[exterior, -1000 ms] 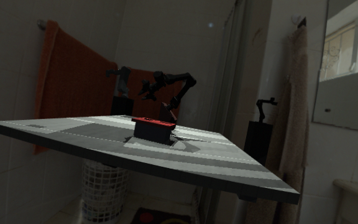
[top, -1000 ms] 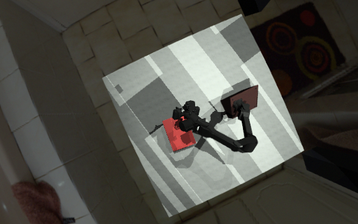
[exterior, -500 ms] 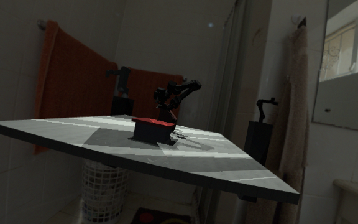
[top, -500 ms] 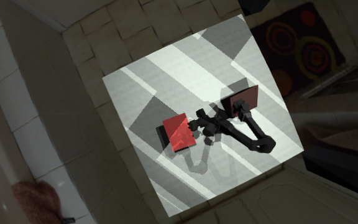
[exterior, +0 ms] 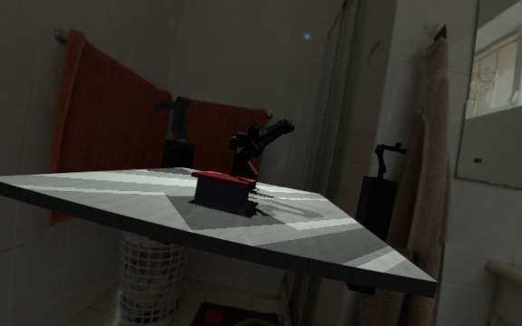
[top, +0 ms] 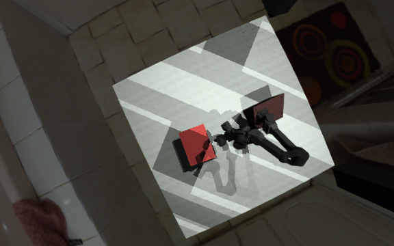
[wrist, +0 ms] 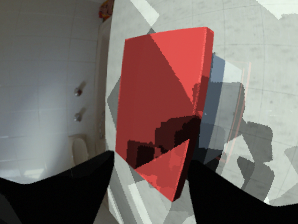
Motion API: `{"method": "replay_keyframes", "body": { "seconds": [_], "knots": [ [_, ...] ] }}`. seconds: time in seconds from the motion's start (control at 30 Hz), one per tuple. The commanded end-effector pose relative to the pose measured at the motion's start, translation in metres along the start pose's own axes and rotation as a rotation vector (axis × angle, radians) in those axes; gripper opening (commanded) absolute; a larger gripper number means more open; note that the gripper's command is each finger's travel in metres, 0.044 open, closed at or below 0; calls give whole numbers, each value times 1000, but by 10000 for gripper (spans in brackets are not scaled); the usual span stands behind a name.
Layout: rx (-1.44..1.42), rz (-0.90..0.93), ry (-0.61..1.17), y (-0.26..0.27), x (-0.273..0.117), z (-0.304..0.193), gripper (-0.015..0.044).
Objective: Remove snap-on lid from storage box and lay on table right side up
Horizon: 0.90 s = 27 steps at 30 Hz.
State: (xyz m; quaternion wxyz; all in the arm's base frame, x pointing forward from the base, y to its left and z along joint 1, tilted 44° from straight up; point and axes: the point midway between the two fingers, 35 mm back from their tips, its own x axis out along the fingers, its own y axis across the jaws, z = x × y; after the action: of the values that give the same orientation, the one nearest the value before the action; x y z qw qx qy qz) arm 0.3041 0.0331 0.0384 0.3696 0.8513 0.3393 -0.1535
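Observation:
The red lid (top: 192,137) (exterior: 216,175) (wrist: 155,85) sits flat on top of the dark blue-grey storage box (exterior: 220,192) (wrist: 215,85), and its edge overhangs the box wall. The box stands on the table (top: 183,85) (exterior: 84,183). My gripper (top: 218,139) (wrist: 152,163) is part-way open with nothing between its fingers. It is beside the long side of the lid that faces the arm base. In the wrist view the fingertips appear on either side of the lid's near end; whether they touch it cannot be told.
The arm's reddish-brown base plate (top: 276,106) stands on the table on the far side from the box. The table's edges drop off all round. Dark stands carrying small arms are beyond the table, one at the back left (exterior: 178,154) and one at the right (exterior: 375,204).

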Motion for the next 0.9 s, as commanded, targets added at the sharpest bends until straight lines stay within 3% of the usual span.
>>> {"method": "replay_keyframes", "body": {
  "seconds": [0.0,0.27,0.87],
  "knots": [
    [4,0,18,-4,-1,-3,235],
    [7,0,19,-46,34,-4,235],
    [4,-2,18,-45,54,-5,235]
  ]
}}
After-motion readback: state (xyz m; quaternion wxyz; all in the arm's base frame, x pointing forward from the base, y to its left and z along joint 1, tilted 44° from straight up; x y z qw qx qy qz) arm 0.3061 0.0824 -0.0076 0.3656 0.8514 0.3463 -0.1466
